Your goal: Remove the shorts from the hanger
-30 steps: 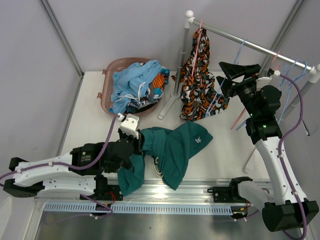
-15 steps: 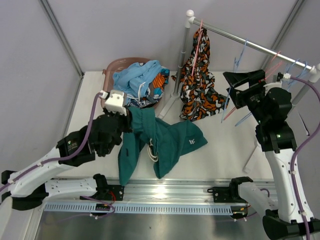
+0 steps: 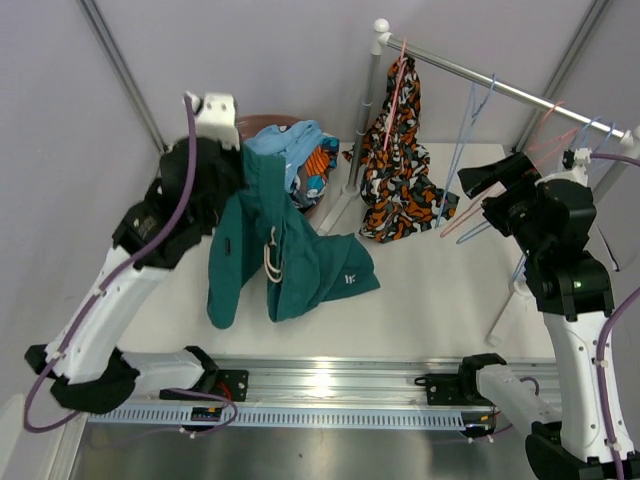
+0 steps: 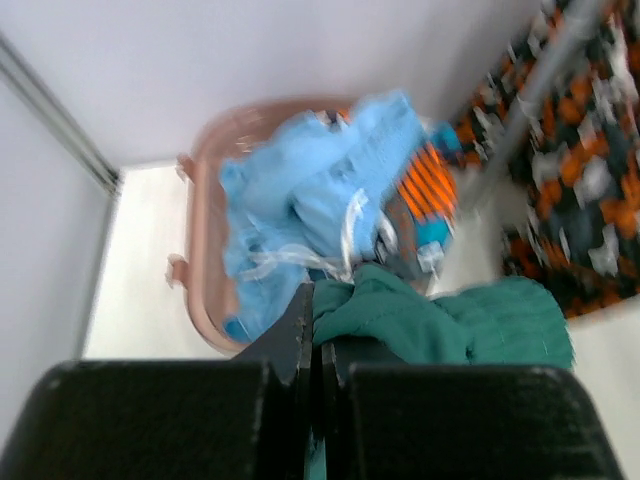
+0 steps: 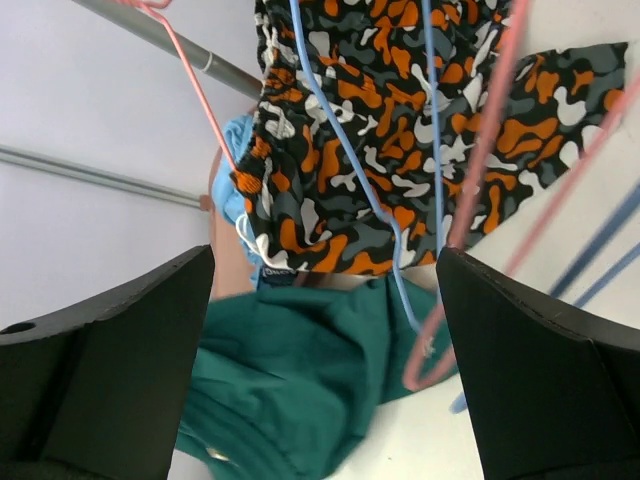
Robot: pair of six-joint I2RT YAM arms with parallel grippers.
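My left gripper [image 3: 243, 160] is shut on the teal green shorts [image 3: 285, 250] and holds them high beside the basket, their legs hanging to the table; they also show in the left wrist view [image 4: 450, 320] and the right wrist view [image 5: 300, 390]. The camouflage shorts [image 3: 397, 160] hang on a pink hanger [image 3: 396, 80] on the rail; they also show in the right wrist view [image 5: 400, 120]. Light blue shorts [image 3: 290, 145] and patterned shorts [image 3: 320, 162] lie in the basket. My right gripper [image 3: 492, 175] is open and empty, right of the camouflage shorts. Black shorts are not visible.
A pink basket [image 3: 250, 125] stands at the back left. A metal rail [image 3: 500, 88] on white posts crosses the back right, with several empty blue and pink hangers [image 3: 460, 150] hanging by my right gripper. The rack's feet rest on the white table [image 3: 430, 290].
My left gripper has lifted the teal shorts off the table and carried them up and back toward the basket. My right gripper has drawn back to the right, away from the hangers.
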